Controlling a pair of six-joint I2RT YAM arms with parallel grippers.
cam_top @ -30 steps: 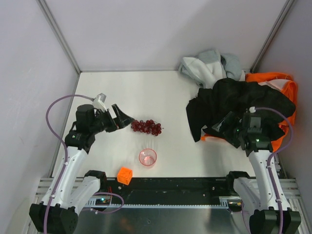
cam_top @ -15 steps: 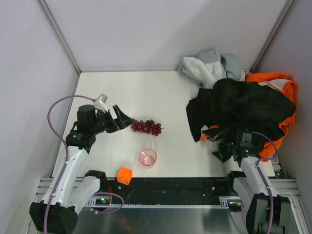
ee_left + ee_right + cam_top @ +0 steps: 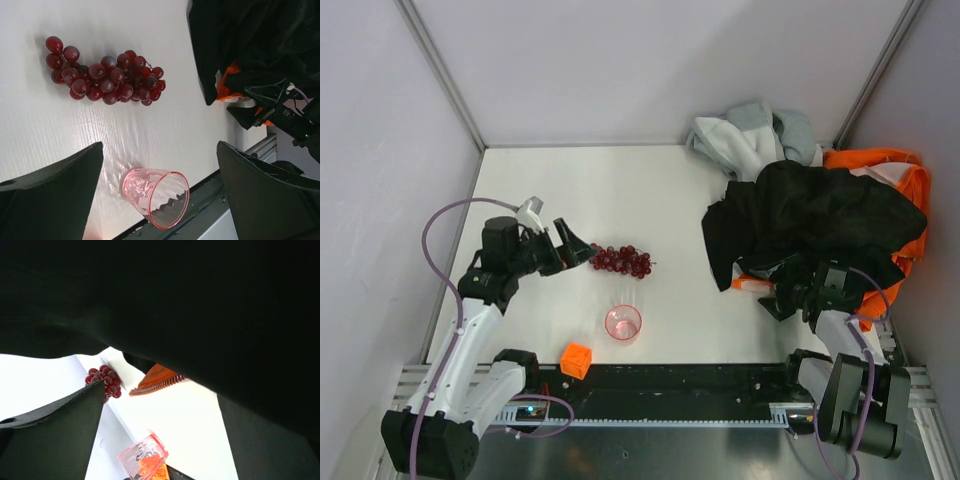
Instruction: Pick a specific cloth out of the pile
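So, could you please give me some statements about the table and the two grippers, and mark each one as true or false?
1. The left gripper is open and holds nothing. True.
2. The grapes lie inside the pink cup. False: they lie on the table, apart from the cup.
3. In the pile, the black garment covers part of the orange garment. True.
4. The right gripper is shut on the orange garment. False: it is open, at the near edge of the black garment.
5. The orange cube sits at the far edge of the table. False: it sits at the near edge.
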